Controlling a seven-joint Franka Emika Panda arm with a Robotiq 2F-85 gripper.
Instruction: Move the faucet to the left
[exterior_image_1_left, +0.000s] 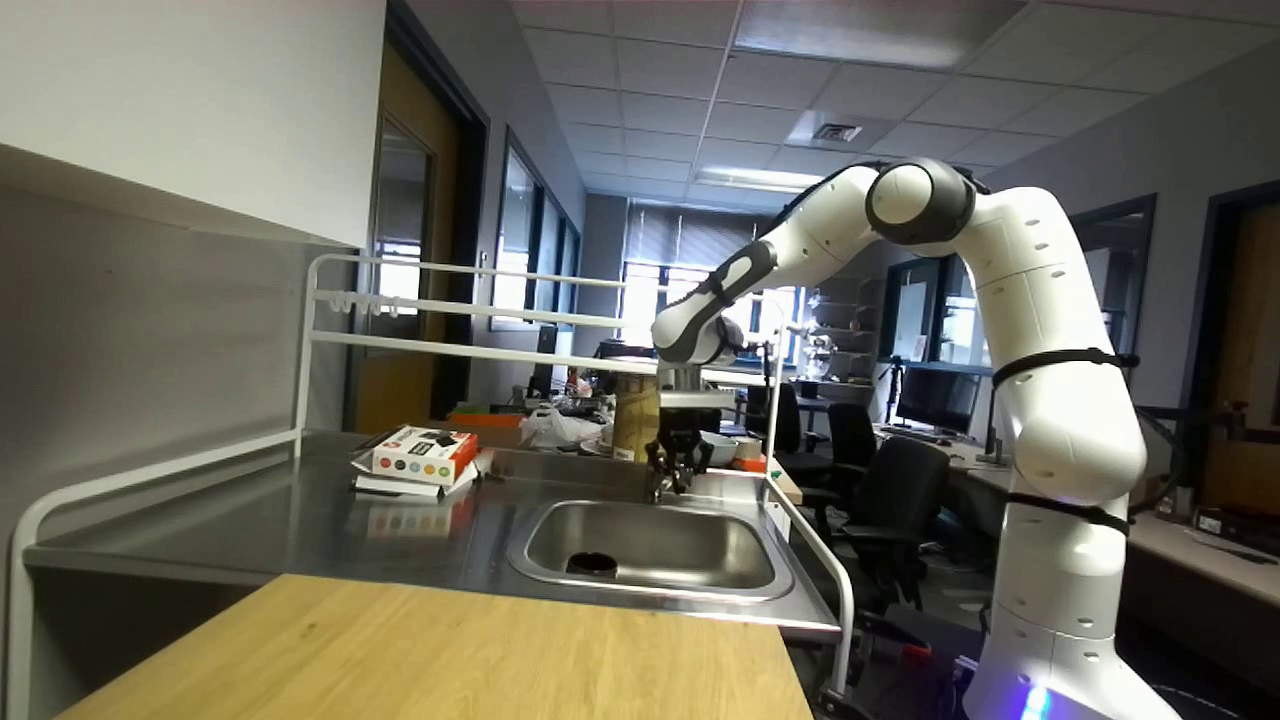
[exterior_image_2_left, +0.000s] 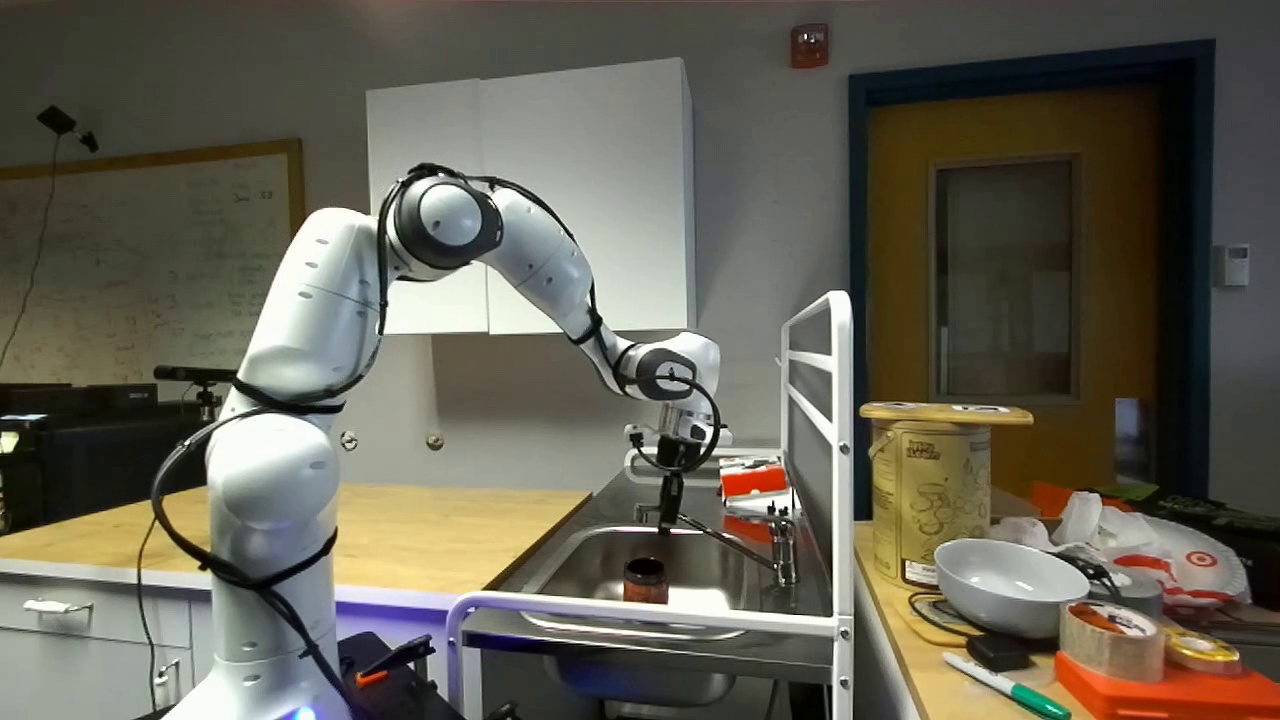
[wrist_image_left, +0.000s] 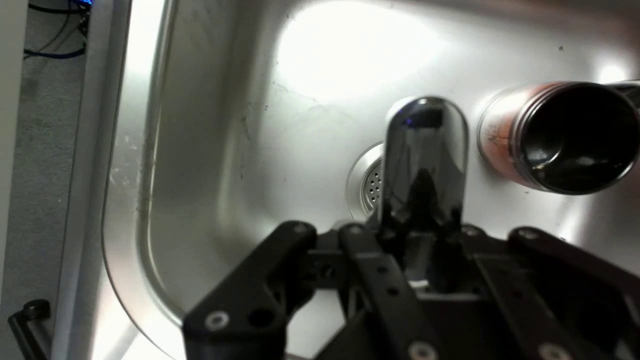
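Observation:
The shiny metal faucet (wrist_image_left: 425, 160) shows in the wrist view as a rounded spout between my fingers, over the sink. In an exterior view the faucet's body (exterior_image_2_left: 785, 555) stands behind the basin, its spout reaching forward to my gripper (exterior_image_2_left: 670, 515). In an exterior view the faucet (exterior_image_1_left: 655, 488) is small and partly hidden by the gripper (exterior_image_1_left: 678, 475). In the wrist view my gripper (wrist_image_left: 422, 232) has a finger close against each side of the spout and looks shut on it; the exact contact is dark. The spout's tip extends past the fingers.
A steel sink (exterior_image_1_left: 690, 555) holds a reddish, dark-mouthed cup (wrist_image_left: 575, 140) beside the drain (wrist_image_left: 372, 185). White tube rails (exterior_image_2_left: 840, 400) rise around the counter. A white and red box (exterior_image_1_left: 425, 455) lies on the counter. A wooden tabletop (exterior_image_1_left: 480, 650) adjoins it.

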